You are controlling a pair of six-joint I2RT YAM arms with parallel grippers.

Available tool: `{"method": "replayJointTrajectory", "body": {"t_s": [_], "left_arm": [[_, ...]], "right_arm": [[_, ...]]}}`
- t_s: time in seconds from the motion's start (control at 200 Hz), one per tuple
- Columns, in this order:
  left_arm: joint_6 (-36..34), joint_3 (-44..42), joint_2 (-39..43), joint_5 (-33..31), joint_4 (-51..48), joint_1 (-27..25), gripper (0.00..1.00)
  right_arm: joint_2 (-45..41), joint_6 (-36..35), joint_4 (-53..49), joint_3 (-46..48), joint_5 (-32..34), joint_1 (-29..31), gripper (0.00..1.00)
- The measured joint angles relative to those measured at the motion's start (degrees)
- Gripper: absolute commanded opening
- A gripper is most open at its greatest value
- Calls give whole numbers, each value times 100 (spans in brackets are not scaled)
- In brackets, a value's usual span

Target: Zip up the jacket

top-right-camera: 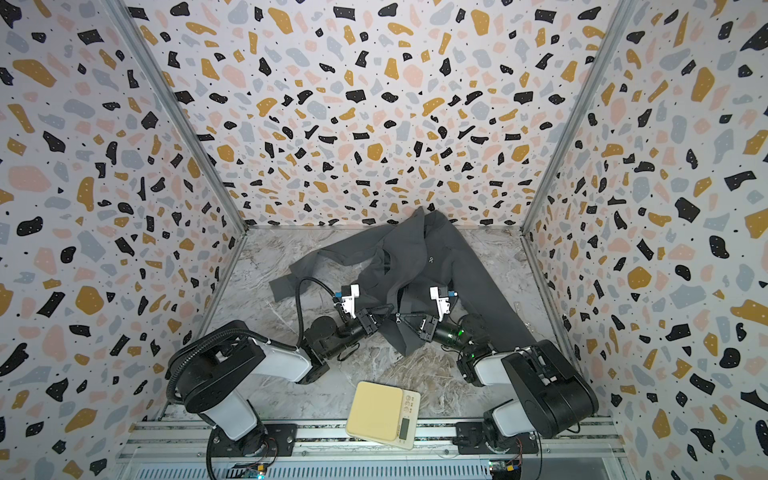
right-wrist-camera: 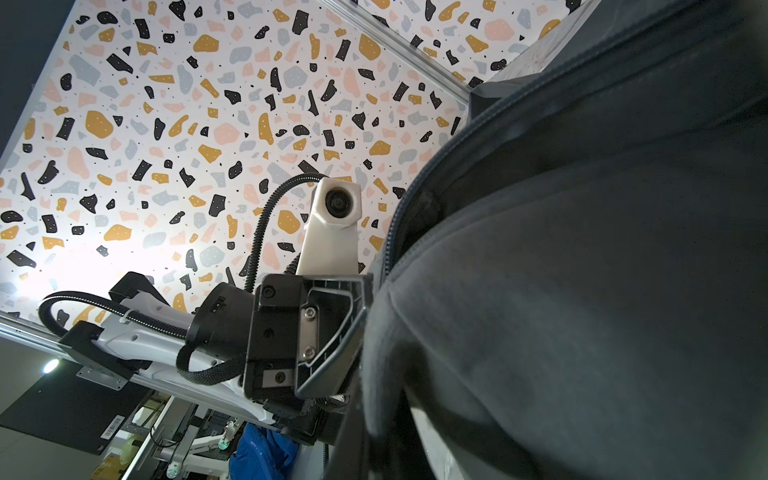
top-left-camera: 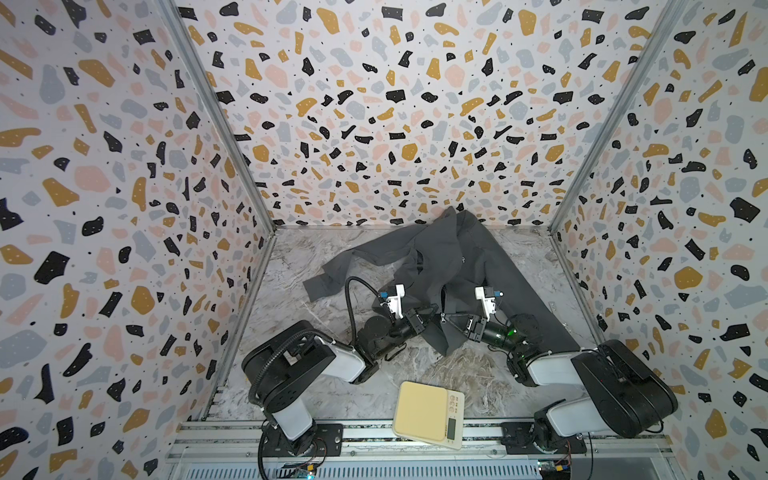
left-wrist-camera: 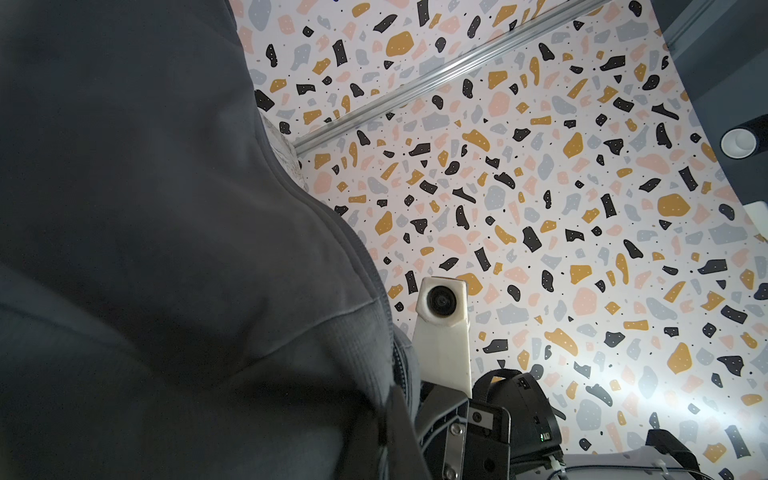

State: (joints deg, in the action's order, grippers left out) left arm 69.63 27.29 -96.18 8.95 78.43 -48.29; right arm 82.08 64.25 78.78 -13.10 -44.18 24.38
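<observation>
The dark grey jacket lies crumpled on the marble table, collar against the back wall, its small white logo facing up. Its lower front is lifted between my two grippers, which face each other tip to tip. My left gripper is shut on one front edge. My right gripper is shut on the other edge, right at a small silver zip pull. Zip teeth run along the fabric in the right wrist view. Cloth hides most of both grippers' fingers in both wrist views.
A cream kitchen scale sits at the table's front edge between the arm bases. One sleeve stretches left, the other sleeve runs right under the right arm. Terrazzo-patterned walls close in three sides.
</observation>
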Motion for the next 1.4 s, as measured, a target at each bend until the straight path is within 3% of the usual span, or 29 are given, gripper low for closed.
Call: {"method": "replayJointTrajectory", "body": {"t_s": [1.397], "left_arm": [[0, 0, 9, -24, -2, 0, 0]], "right_arm": [[302, 175, 446, 0, -2, 2, 0]]}}
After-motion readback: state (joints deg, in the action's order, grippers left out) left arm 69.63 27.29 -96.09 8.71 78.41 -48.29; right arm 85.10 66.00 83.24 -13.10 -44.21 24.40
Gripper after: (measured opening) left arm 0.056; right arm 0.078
